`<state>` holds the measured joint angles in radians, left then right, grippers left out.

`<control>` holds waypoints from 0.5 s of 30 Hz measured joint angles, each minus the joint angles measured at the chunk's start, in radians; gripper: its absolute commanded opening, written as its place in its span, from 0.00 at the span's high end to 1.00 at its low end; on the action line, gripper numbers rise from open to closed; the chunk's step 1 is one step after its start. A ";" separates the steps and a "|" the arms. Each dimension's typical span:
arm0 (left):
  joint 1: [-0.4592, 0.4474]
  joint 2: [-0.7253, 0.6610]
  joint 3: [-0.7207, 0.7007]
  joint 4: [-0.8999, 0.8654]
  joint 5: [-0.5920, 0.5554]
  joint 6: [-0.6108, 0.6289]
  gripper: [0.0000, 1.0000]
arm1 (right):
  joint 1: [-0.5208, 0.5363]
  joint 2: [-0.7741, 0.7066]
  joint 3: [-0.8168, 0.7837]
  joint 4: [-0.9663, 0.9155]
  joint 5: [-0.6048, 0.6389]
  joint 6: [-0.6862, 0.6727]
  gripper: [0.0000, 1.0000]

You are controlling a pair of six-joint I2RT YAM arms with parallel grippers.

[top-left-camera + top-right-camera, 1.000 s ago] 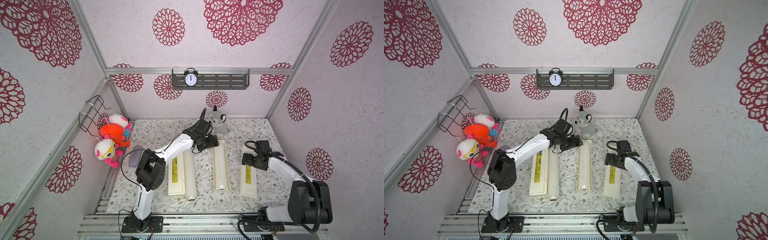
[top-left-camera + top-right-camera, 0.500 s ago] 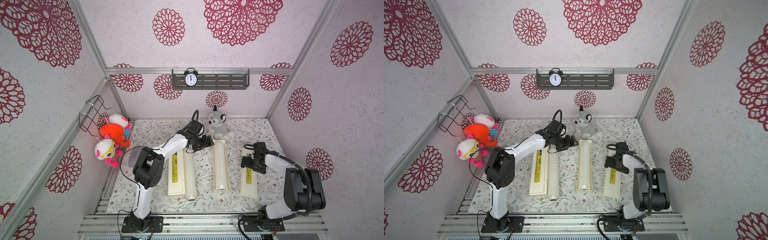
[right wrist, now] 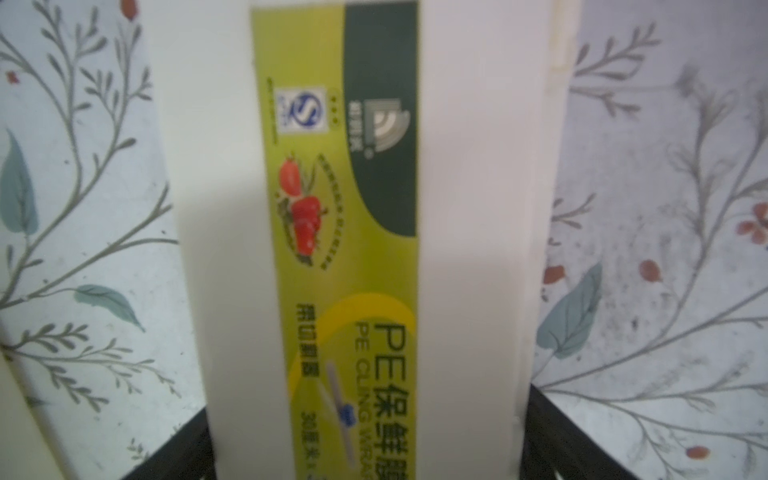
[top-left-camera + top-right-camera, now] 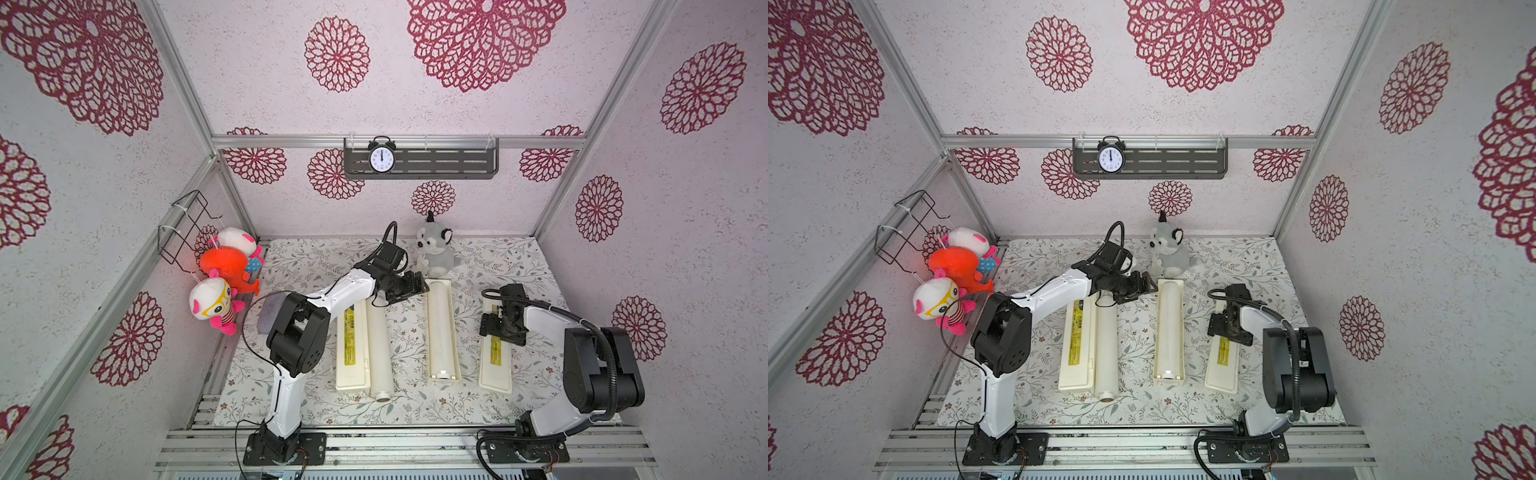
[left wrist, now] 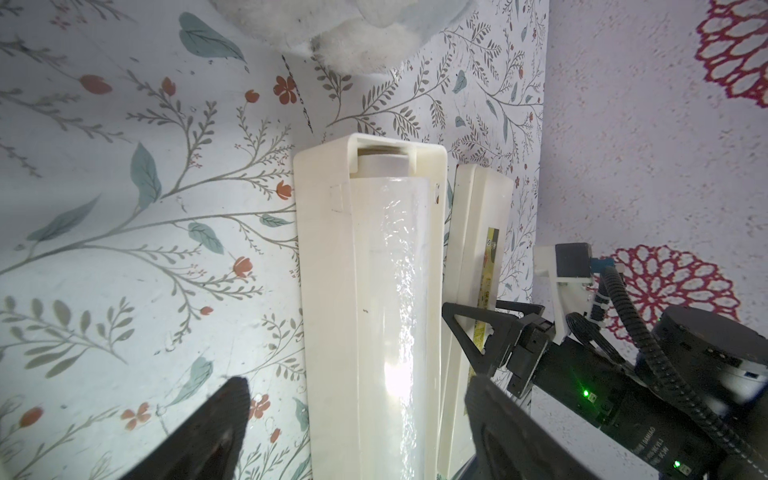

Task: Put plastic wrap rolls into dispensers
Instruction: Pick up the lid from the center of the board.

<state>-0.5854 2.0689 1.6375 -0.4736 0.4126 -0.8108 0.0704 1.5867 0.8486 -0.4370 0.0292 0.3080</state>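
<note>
Left gripper (image 4: pixel 417 284) has drawn back, wide open and empty; one roll (image 4: pixel 441 332) sits in middle dispenser tray (image 4: pixel 444 377). Right gripper (image 4: pixel 500 334) has settled astride right labelled dispenser piece (image 4: pixel 494 374), grip undetermined; second roll (image 4: pixel 380 353) unloaded, left

In the right wrist view the labelled dispenser (image 3: pixel 469 208) runs out of the picture at both ends. Its label (image 3: pixel 345 249) is soft and the small print unreadable. The right gripper (image 3: pixel 365 453) shows only as two dark corners; whether they touch the box cannot be told. In the left wrist view the plush toy (image 5: pixel 353 33) is cropped to a patch of fur, the open dispenser (image 5: pixel 328 291) and its roll (image 5: pixel 399 291) run off the edge, and the left gripper (image 5: pixel 361 436) is two blurred finger stubs. In a top view the left arm (image 4: pixel 345 291) covers the far ends of the other labelled dispenser (image 4: pixel 352 357) and the loose roll (image 4: pixel 380 353), and half hides a grey flat thing (image 4: pixel 266 311).
</note>
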 measured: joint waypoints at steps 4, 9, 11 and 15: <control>0.008 0.000 -0.016 0.014 0.016 -0.006 0.14 | 0.014 -0.018 0.006 -0.039 -0.013 -0.001 0.19; 0.021 0.000 -0.021 0.028 0.027 -0.009 0.14 | 0.042 -0.067 0.093 -0.138 -0.030 -0.013 0.20; 0.027 0.000 -0.021 0.032 0.029 -0.009 0.14 | 0.058 -0.085 0.145 -0.175 -0.033 -0.023 0.20; 0.038 0.000 -0.031 0.052 0.039 -0.009 0.14 | 0.110 -0.092 0.234 -0.242 -0.034 -0.032 0.20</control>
<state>-0.5476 2.0686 1.6066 -0.4217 0.4511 -0.8200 0.1806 1.4952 1.0828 -0.6788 -0.0044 0.2764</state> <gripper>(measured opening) 0.859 0.876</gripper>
